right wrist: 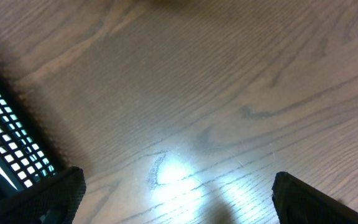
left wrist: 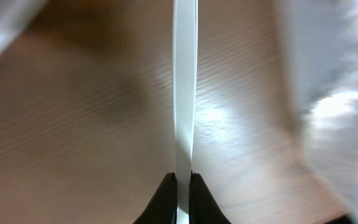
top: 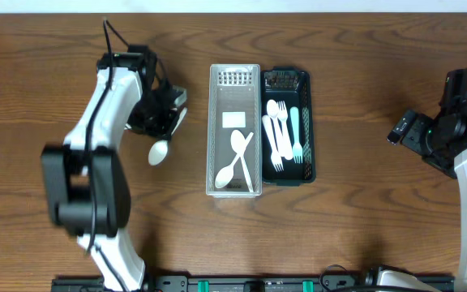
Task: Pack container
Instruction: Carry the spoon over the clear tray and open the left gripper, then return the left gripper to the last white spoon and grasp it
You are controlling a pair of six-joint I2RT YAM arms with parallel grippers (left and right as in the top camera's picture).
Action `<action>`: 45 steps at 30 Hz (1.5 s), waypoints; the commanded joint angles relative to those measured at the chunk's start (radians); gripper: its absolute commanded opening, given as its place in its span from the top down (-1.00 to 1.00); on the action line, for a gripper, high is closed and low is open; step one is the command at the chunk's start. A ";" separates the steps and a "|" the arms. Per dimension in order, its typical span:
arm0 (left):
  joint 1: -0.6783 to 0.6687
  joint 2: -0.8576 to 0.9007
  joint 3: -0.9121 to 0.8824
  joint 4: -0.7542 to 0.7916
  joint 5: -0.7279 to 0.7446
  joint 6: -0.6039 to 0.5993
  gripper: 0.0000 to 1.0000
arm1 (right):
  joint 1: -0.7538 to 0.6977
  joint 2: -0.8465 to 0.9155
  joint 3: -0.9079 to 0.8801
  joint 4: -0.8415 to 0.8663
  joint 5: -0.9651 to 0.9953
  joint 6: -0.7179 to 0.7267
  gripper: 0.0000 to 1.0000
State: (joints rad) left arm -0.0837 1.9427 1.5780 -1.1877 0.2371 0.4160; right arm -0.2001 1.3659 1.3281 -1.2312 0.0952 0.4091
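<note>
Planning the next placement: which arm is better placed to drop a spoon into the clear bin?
Left. The left gripper is shut on a white spoon just beside the clear bin. The right gripper is open and empty, out past the black tray.

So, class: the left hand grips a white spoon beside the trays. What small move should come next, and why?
Probably carry the spoon right, over the clear tray: the left hand is shut on it, and two spoons already lie there.
</note>
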 commanded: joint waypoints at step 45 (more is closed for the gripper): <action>-0.010 -0.201 -0.016 0.247 -0.143 -0.541 -0.96 | -0.009 0.002 -0.002 -0.008 0.013 -0.006 -0.99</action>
State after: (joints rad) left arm -0.1238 1.6970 1.5795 -0.9447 0.0380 -0.1009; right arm -0.2001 1.3659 1.3281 -1.2350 0.0952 0.4091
